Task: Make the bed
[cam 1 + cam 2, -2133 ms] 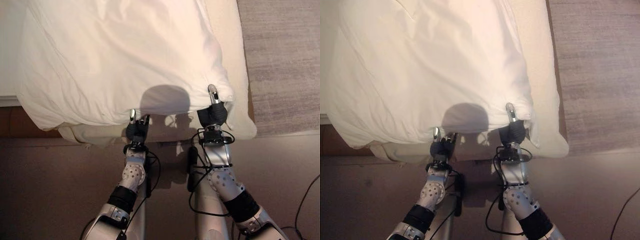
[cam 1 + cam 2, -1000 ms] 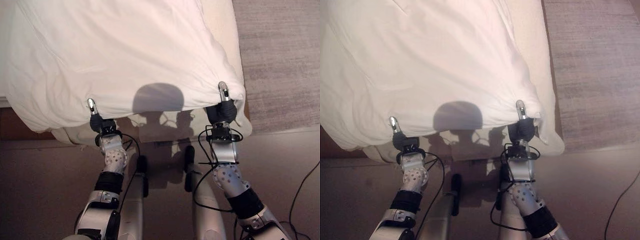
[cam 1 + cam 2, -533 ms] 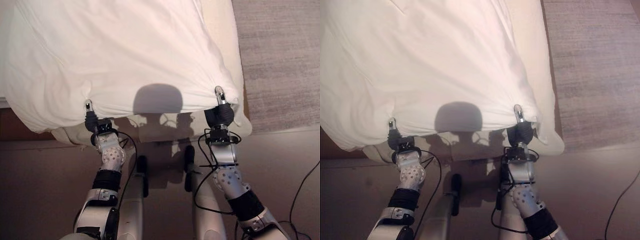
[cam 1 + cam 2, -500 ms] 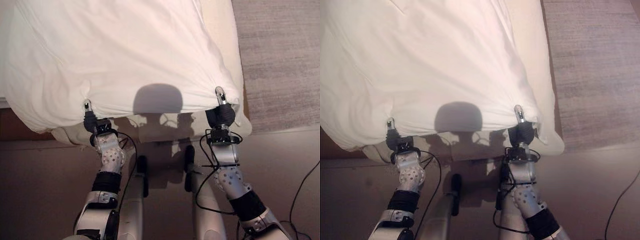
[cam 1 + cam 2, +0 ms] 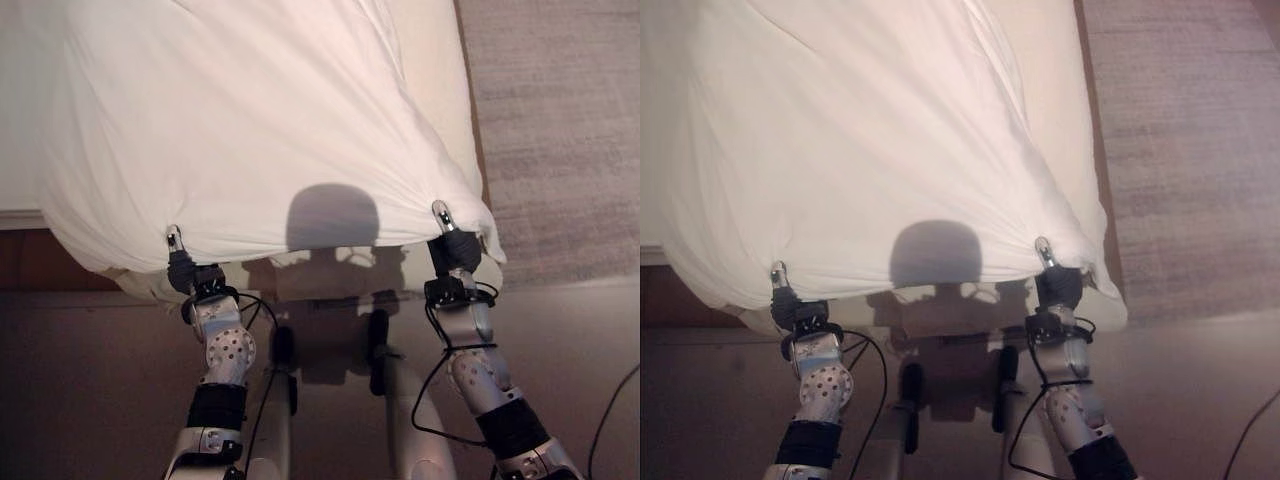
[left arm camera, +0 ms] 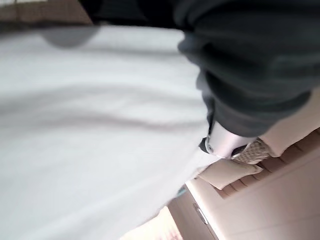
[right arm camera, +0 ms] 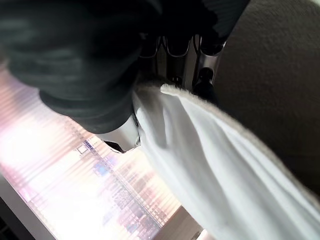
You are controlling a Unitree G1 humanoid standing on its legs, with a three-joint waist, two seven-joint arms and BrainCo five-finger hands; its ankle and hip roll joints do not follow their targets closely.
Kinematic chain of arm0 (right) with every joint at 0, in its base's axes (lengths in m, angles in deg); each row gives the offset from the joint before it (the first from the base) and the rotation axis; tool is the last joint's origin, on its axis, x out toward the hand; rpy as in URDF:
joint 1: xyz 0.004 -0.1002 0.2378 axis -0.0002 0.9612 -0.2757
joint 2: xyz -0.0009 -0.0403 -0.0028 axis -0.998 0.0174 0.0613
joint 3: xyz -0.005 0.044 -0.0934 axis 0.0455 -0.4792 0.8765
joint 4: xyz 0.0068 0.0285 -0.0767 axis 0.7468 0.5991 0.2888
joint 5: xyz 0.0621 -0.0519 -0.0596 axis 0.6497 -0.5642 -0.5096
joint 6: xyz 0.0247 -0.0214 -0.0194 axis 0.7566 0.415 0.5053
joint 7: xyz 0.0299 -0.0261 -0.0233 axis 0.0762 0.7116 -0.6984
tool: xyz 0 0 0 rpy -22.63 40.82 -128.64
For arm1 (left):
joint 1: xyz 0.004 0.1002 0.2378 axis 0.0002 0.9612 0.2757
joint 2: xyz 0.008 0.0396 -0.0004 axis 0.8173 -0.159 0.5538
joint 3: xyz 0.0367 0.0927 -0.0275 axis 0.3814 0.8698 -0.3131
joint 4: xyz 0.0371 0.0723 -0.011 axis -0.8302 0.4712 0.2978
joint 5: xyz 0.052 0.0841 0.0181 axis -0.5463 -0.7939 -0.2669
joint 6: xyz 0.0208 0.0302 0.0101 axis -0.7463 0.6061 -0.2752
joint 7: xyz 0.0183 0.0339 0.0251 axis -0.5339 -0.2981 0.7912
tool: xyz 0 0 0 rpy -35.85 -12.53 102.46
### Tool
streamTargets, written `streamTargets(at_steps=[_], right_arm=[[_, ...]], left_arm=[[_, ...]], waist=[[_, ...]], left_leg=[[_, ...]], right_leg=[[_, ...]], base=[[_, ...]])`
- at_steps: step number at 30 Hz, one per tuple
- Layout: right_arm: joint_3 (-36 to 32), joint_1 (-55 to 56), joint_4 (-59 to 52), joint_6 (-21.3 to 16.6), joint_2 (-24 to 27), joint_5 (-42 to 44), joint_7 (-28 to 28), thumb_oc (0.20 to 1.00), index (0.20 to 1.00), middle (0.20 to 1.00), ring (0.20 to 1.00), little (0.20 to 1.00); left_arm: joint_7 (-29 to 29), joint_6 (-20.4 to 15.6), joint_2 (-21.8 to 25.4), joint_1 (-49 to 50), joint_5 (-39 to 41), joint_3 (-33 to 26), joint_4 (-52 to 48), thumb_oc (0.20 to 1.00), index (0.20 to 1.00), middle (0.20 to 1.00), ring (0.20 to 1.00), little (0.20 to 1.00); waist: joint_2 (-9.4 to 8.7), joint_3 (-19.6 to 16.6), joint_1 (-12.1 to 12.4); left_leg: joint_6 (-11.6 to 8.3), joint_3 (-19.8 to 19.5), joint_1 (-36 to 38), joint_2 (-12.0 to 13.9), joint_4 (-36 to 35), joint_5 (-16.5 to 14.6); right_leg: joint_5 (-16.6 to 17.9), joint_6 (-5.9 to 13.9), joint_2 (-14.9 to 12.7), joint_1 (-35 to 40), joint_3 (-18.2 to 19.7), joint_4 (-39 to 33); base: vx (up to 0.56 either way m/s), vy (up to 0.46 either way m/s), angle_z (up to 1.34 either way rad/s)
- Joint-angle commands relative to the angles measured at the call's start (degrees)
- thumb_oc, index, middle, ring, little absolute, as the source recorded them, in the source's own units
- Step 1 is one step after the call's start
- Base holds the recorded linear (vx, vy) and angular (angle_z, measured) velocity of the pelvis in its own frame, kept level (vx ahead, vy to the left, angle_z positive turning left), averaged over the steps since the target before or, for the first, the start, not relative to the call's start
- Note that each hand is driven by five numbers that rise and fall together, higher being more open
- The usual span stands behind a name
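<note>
A white duvet point(image 5: 250, 130) lies spread over the bed, its near edge hanging at the foot end. My left hand point(image 5: 181, 270) grips that edge toward its left side, thumb on top of the cloth and fingers under it. My right hand point(image 5: 453, 248) holds the edge at the right corner. In the right wrist view the fingers point(image 7: 176, 55) curl over a fold of the duvet point(image 7: 215, 160). The left wrist view has the thumb point(image 6: 225, 144) lying against the white cloth point(image 6: 90, 140).
A cream mattress sheet point(image 5: 432, 60) shows along the bed's right side and under the duvet's near edge. A grey rug point(image 5: 560, 120) lies to the right of the bed. Plain grey-brown floor point(image 5: 80, 390) runs below the foot end.
My left hand has gone from the middle of the edge out to the left. My right hand has drawn the duvet's edge a little nearer, and the view has shifted.
</note>
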Motion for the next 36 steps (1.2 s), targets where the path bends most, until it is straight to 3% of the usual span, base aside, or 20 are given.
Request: streamTargets(at_steps=[1, 4, 6, 7, 9, 10, 13, 14, 16, 19, 20, 21, 22, 23, 24, 25, 32, 34, 35, 36], right_arm=[[-13.42, 5.67, -3.71, -5.28, 6.27, -10.03, 5.27, 0.200, 0.200, 0.200, 0.200, 0.200], [-14.47, 5.70, -1.41, -4.17, 6.83, -15.88, 8.05, 0.200, 0.200, 0.200, 0.200, 0.200], [-14.45, 5.40, -0.17, -3.88, 6.60, -17.41, 9.51, 0.200, 0.200, 0.200, 0.200, 0.200], [-13.31, 4.77, -0.28, -3.14, 6.60, -16.98, 8.67, 0.200, 0.200, 0.200, 0.200, 0.200], [-13.39, 4.53, -0.18, -3.28, 6.28, -16.80, 8.55, 0.200, 0.200, 0.200, 0.200, 0.200], [-14.01, 3.76, 1.17, -2.99, 5.36, -17.97, 10.87, 0.200, 0.200, 0.200, 0.200, 0.200], [-13.38, 2.75, 1.77, -4.08, 3.97, -15.92, 10.03, 0.200, 0.200, 0.200, 0.200, 0.200], [-10.12, 1.25, 2.44, -2.48, 1.51, -16.58, 8.89, 0.200, 0.200, 0.200, 0.200, 0.200], [-9.66, 1.83, 2.55, -2.15, 1.23, -16.22, 8.40, 0.200, 0.200, 0.200, 0.200, 0.200], [-9.53, 3.18, 3.97, -2.05, 1.38, -15.16, 6.49, 0.200, 0.200, 0.200, 0.200, 0.200], [-9.49, 4.26, 4.14, -1.94, 1.91, -14.90, 5.84, 0.200, 0.200, 0.200, 0.200, 0.200], [-9.49, 4.28, 4.14, -1.94, 1.92, -14.88, 5.82, 0.200, 0.200, 0.200, 0.200, 0.200], [-9.21, 5.49, 4.22, -2.11, 1.80, -14.29, 4.81, 0.200, 0.200, 0.200, 0.200, 0.200], [-9.14, 5.71, 4.23, -2.17, 1.82, -13.86, 4.58, 0.200, 0.200, 0.200, 0.200, 0.200], [-9.01, 6.18, 4.33, -2.39, 1.74, -13.36, 4.11, 0.200, 0.200, 0.200, 0.200, 0.200], [-9.08, 7.01, 4.58, -2.99, 2.05, -12.67, 4.12, 0.200, 0.200, 0.200, 0.200, 0.200], [-9.86, 7.83, 5.20, -2.97, 3.76, -13.33, 5.18, 0.200, 0.200, 0.200, 0.200, 0.200], [-10.96, 8.26, 5.43, -3.02, 4.71, -14.29, 5.50, 0.200, 0.200, 0.200, 0.200, 0.200], [-11.19, 8.18, 6.07, -3.10, 5.34, -14.40, 5.87, 0.200, 0.200, 0.200, 0.200, 0.200], [-11.20, 8.16, 6.10, -3.11, 5.36, -14.38, 5.85, 0.200, 0.200, 0.200, 0.200, 0.200]], left_arm=[[-2.04, -4.94, 2.97, 2.90, -6.44, -5.34, -8.08, 0.200, 0.200, 0.200, 0.200, 0.200], [-2.93, -6.90, 3.10, 2.06, -6.54, -6.00, -9.40, 0.200, 0.200, 0.200, 0.200, 0.200], [-2.84, -7.56, 3.28, 1.36, -6.40, -4.96, -8.87, 0.200, 0.200, 0.200, 0.200, 0.200], [-3.25, -8.29, 4.17, 1.50, -6.11, -4.47, -7.75, 0.200, 0.200, 0.200, 0.200, 0.200], [-3.16, -8.54, 5.03, 0.92, -6.43, -3.85, -8.01, 0.200, 0.200, 0.200, 0.200, 0.200], [-3.31, -7.74, 5.38, 0.07, -7.02, -1.85, -9.43, 0.200, 0.200, 0.200, 0.200, 0.200], [-3.34, -7.99, 5.60, 0.34, -6.18, -1.93, -8.85, 0.200, 0.200, 0.200, 0.200, 0.200], [-3.95, -6.95, 7.40, 3.07, -8.31, -2.39, -10.57, 0.200, 0.200, 0.200, 0.200, 0.200], [-3.94, -6.76, 7.48, 3.62, -8.58, -2.79, -10.91, 0.200, 0.200, 0.200, 0.200, 0.200], [-4.49, -5.16, 7.45, 4.32, -8.99, -2.35, -11.24, 0.200, 0.200, 0.200, 0.200, 0.200], [-4.92, -4.51, 7.34, 5.02, -8.94, -2.13, -11.86, 0.200, 0.200, 0.200, 0.200, 0.200], [-4.92, -4.50, 7.33, 5.05, -8.94, -2.13, -11.89, 0.200, 0.200, 0.200, 0.200, 0.200], [-4.20, -3.46, 7.38, 6.49, -10.67, -2.29, -11.46, 0.200, 0.200, 0.200, 0.200, 0.200], [-3.71, -3.19, 7.16, 6.82, -11.37, -2.14, -11.56, 0.200, 0.200, 0.200, 0.200, 0.200], [-3.72, -3.00, 6.93, 6.96, -11.23, -1.73, -11.32, 0.200, 0.200, 0.200, 0.200, 0.200], [-3.21, -2.41, 6.74, 6.73, -12.45, -0.92, -10.30, 0.200, 0.200, 0.200, 0.200, 0.200], [-4.36, -2.44, 4.51, 7.37, -10.93, 0.63, -9.66, 0.200, 0.200, 0.200, 0.200, 0.200], [-5.45, -1.98, 3.86, 7.54, -10.46, 1.56, -9.02, 0.200, 0.200, 0.200, 0.200, 0.200], [-5.83, -2.32, 2.97, 7.26, -9.45, 2.12, -8.77, 0.200, 0.200, 0.200, 0.200, 0.200], [-5.85, -2.33, 2.95, 7.26, -9.43, 2.12, -8.76, 0.200, 0.200, 0.200, 0.200, 0.200]], waist=[[0.98, -3.42, -0.10], [0.79, -2.94, -0.20], [1.51, -3.19, -0.29], [1.34, -2.87, -0.18], [0.81, -2.72, -0.05], [0.69, -2.53, -0.32], [0.53, -3.33, -0.47], [-0.12, -5.40, 2.08], [-0.43, -5.53, 1.74], [-0.73, -5.67, 0.60], [-1.10, -5.57, 0.43], [-1.20, -5.67, 0.39], [-1.88, -5.73, 0.51], [-2.26, -5.53, 0.33], [-2.37, -5.24, 0.32], [-1.92, -4.62, -0.32], [0.86, -4.69, -0.52], [1.74, -4.02, -0.44], [2.77, -3.50, -0.14], [2.81, -3.49, -0.24]], left_leg=[[3.40, -4.23, -4.71, -0.62, 3.30, 4.11], [2.89, -6.47, -2.10, 4.58, -3.63, 8.71], [1.82, -4.10, -1.02, 7.13, -9.25, 11.72], [2.26, -5.54, -1.94, 4.60, -6.44, 8.45], [2.55, -5.68, -3.89, 2.99, -4.13, 7.32], [3.75, -2.40, -7.66, -2.06, 7.29, 1.86], [4.74, -0.86, -8.43, -4.07, 9.13, -0.93], [5.94, 4.63, -6.77, -3.86, 10.37, -3.68], [6.43, 4.46, -6.12, -4.80, 8.96, -3.00], [7.78, 4.50, -3.83, -7.39, 5.08, -1.70], [8.05, 4.47, -3.15, -8.22, 3.07, -0.71], [8.05, 4.50, -3.22, -8.32, 2.88, -0.48], [7.99, 4.44, -1.78, -9.41, -0.81, 0.40], [7.77, 4.20, -1.22, -10.09, -2.64, 1.46], [7.76, 3.90, -0.21, -10.34, -3.82, 1.64], [8.23, 3.03, 0.93, -10.86, -4.44, 2.03], [7.30, 4.30, -1.25, -10.62, 0.43, 1.45], [5.01, 4.69, -3.02, -10.64, 5.79, 2.37], [2.38, 4.65, -4.66, -10.84, 8.96, 4.54], [2.36, 4.56, -4.69, -10.88, 9.02, 4.54]], right_leg=[[-0.62, 0.84, 3.09, 3.31, -0.71, -2.27], [-0.69, 1.96, 1.17, 3.03, -0.16, -1.48], [0.21, 3.49, -0.94, 3.30, -0.71, -2.26], [3.46, 5.37, -3.03, 2.43, 1.43, -4.55], [5.87, 5.97, -4.25, 2.25, 2.16, -6.58], [10.77, 7.06, -8.53, 5.50, 2.16, -11.88], [16.07, 8.32, -11.09, 6.65, 1.72, -16.66], [19.34, 9.04, -13.18, 10.11, -8.33, -22.92], [16.11, 8.09, -11.14, 9.99, -6.73, -21.35], [8.74, 5.18, -0.06, 7.19, -0.42, -15.87], [6.91, 3.89, 3.51, 6.55, -0.53, -13.02], [6.95, 3.88, 3.41, 6.36, -0.49, -12.94], [5.27, 3.09, 7.36, 6.63, -3.42, -11.02], [4.66, 2.87, 8.46, 6.85, -4.08, -10.83], [3.60, 2.74, 10.70, 6.88, -3.90, -9.06], [2.28, 1.91, 13.80, 5.51, 0.05, -5.30], [1.39, 0.16, 12.00, 7.78, 0.28, -8.11], [0.51, -0.55, 10.82, 9.43, -0.82, -8.09], [-0.14, -0.98, 9.96, 10.38, -2.21, -7.20], [-0.18, -0.98, 9.93, 10.38, -2.31, -7.16]], base=[[-0.01, 0.090, 0.01], [-0.01, 0.229, 0.00], [-0.05, 0.511, 0.30], [-0.12, 0.682, 0.36], [-0.08, 0.584, 0.31], [-0.01, 0.446, 0.12], [0.03, 0.639, 0.08], [0.06, 0.714, -0.36], [0.02, 0.489, -1.18], [-0.02, 0.329, -0.30], [-0.03, 0.212, -0.07], [-0.03, 0.167, -0.02], [-0.03, 0.098, -0.02], [-0.01, 0.112, -0.08], [0.01, 0.023, -0.04], [0.00, 0.000, 0.00], [0.04, -0.076, 0.06], [0.03, -0.095, 0.10], [0.01, -0.071, 0.43], [0.01, -0.032, 0.60]])
